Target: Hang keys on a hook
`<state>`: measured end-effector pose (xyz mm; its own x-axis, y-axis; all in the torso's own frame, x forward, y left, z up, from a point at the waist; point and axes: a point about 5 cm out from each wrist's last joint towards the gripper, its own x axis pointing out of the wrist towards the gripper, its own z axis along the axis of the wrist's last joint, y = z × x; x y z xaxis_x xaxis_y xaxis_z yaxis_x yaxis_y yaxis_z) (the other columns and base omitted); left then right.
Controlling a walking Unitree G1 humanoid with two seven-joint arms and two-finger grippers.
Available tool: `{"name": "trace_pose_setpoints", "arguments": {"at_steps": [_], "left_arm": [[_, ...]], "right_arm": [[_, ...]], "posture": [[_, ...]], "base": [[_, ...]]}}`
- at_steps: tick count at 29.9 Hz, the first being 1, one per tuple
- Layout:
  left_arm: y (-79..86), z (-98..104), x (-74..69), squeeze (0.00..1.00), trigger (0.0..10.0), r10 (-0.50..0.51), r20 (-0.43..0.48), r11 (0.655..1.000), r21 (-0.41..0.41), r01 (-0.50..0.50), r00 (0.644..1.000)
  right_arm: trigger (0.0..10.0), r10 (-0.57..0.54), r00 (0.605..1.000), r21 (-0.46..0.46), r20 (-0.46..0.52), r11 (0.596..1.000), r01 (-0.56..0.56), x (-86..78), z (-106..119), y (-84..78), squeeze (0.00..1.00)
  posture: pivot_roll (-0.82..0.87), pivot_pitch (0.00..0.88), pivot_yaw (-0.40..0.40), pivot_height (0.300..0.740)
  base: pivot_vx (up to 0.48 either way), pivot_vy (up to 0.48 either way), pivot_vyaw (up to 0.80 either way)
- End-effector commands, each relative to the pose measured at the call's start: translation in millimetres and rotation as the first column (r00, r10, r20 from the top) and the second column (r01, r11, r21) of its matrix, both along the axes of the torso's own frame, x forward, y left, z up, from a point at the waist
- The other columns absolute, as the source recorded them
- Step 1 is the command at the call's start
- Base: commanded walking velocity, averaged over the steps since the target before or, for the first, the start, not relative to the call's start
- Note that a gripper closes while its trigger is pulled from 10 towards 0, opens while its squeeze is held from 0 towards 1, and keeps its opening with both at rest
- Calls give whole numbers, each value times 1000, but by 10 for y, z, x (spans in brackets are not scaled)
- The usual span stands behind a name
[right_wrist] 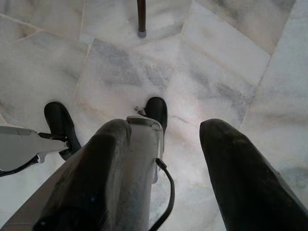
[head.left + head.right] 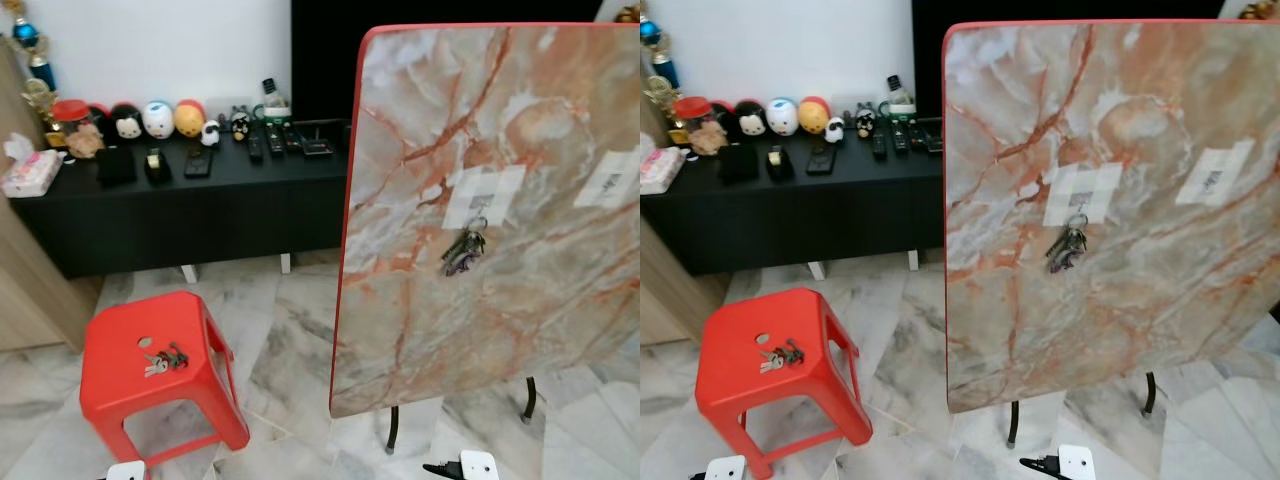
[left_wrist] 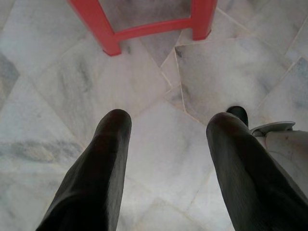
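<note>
A bunch of keys lies on top of a red plastic stool at the lower left. A second bunch of keys hangs from a hook on a white patch stuck to an upright marble-patterned tabletop. Another white patch with a hook sits further right on that board. My left gripper hangs open over the marble floor near the stool's legs. My right gripper hangs open above my own feet.
A black low cabinet stands along the back wall with round toy figures, remotes and a bottle on it. A tissue pack lies at its left end. The tabletop's thin black legs stand on the marble floor.
</note>
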<state>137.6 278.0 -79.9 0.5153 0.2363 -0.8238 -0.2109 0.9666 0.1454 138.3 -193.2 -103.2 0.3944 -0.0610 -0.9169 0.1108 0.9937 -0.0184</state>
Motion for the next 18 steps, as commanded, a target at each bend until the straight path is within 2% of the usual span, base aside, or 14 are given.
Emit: {"name": "trace_pose_setpoints", "arguments": {"at_steps": [1, 9, 18], "left_arm": [[21, -11, -45, 0, 10000, 15, -17, 1000, -5, -15, 1000], [-5, -21, -47, 0, 10000, 21, -13, 1000, -6, -21, 1000], [-91, -66, -87, 0, 10000, 22, -27, 1000, -19, -22, 999]], "right_arm": [[10000, -10, 1000, 5, 7, 1000, 10, 13, 5, 1, 0], [10000, -1, 1000, 3, -18, 1000, 1, -69, -22, -9, 0], [10000, -10, 1000, -8, -12, 1000, 10, -72, -17, -51, 0]], "posture": [[-64, 0, -1, 740], [12, 0, -18, 740], [40, 0, -9, 740]], "base": [[0, 266, 0], [0, 270, 0], [0, 267, 0]]}}
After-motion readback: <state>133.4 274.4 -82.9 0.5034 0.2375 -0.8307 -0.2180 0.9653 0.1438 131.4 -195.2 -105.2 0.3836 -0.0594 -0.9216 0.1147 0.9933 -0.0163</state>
